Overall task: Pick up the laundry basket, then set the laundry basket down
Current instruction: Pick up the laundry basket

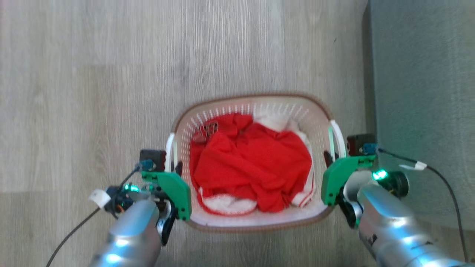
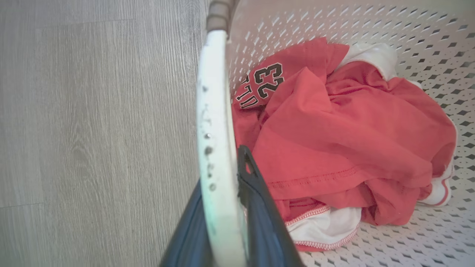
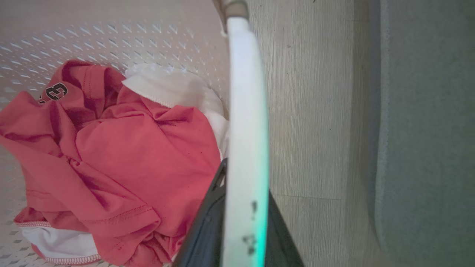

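Just beside the grey sofa (image 1: pixel 423 92) I see the laundry basket (image 1: pixel 259 97): cream-white, perforated, with a brown woven-look rim, red and white clothes (image 1: pixel 252 163) inside. My right gripper (image 1: pixel 333 157) is clenched on the white handle (image 3: pixel 246 111) nearer the sofa; my left gripper (image 1: pixel 173 165) clamps the opposite handle (image 2: pixel 215 111).

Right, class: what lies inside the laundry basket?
A crumpled red jersey with white trim lies in the laundry basket; white fabric peeks out behind it. Anything beneath them is hidden.
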Robot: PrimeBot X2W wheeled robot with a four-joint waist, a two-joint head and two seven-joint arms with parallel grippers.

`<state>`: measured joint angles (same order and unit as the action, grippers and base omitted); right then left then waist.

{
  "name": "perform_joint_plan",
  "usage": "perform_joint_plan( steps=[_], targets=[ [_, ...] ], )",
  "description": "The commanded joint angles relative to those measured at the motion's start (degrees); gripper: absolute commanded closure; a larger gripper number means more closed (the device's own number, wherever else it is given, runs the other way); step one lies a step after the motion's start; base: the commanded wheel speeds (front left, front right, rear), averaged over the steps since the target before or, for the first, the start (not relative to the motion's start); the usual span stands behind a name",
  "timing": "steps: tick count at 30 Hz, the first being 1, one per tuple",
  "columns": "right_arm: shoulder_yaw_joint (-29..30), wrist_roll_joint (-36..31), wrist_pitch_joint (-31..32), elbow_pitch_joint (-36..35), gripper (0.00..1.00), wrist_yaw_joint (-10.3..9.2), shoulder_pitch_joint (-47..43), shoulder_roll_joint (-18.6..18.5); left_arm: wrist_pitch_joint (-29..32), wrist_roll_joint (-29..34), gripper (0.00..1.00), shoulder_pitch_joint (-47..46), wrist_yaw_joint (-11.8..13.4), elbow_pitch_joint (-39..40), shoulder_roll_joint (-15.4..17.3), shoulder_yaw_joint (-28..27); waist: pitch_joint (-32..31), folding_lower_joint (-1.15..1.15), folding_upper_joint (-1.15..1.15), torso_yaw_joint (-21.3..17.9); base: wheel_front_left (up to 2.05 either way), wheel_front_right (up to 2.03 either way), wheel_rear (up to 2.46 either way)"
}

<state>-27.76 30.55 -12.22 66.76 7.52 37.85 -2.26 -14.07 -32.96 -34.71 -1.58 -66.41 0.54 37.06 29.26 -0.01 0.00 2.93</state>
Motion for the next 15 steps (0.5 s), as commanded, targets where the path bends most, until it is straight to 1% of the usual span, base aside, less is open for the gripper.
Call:
perform_joint_plan(
  steps=[1,4,7,15],
  targets=[
    [-2.0,1.6,0.4,0.5,1.00,-0.03,-2.0,-0.6,0.6,-1.1,1.00,1.7,-0.1,-0.9,2.3,0.1,-3.7,0.01,0.00,-0.3,0.00,0.00,0.00],
    [-3.4,3.0,1.3,0.9,1.00,-0.03,-2.5,-0.6,1.8,-2.2,1.00,2.5,-0.2,-1.4,2.3,1.0,-5.4,0.01,0.00,-0.4,0.00,0.00,0.00],
    [-6.3,6.0,2.9,1.1,1.00,-0.03,-3.9,-0.6,3.3,-4.0,1.00,4.0,-0.3,-2.1,2.3,2.8,-8.7,0.01,0.00,-0.5,0.00,0.00,0.00],
    [-11.1,11.0,5.4,1.9,1.00,-0.03,-7.9,-0.6,4.3,-6.6,1.00,7.9,-0.3,-3.2,2.3,5.8,-15.7,0.01,0.00,-0.8,0.00,0.00,0.00]
  ],
)
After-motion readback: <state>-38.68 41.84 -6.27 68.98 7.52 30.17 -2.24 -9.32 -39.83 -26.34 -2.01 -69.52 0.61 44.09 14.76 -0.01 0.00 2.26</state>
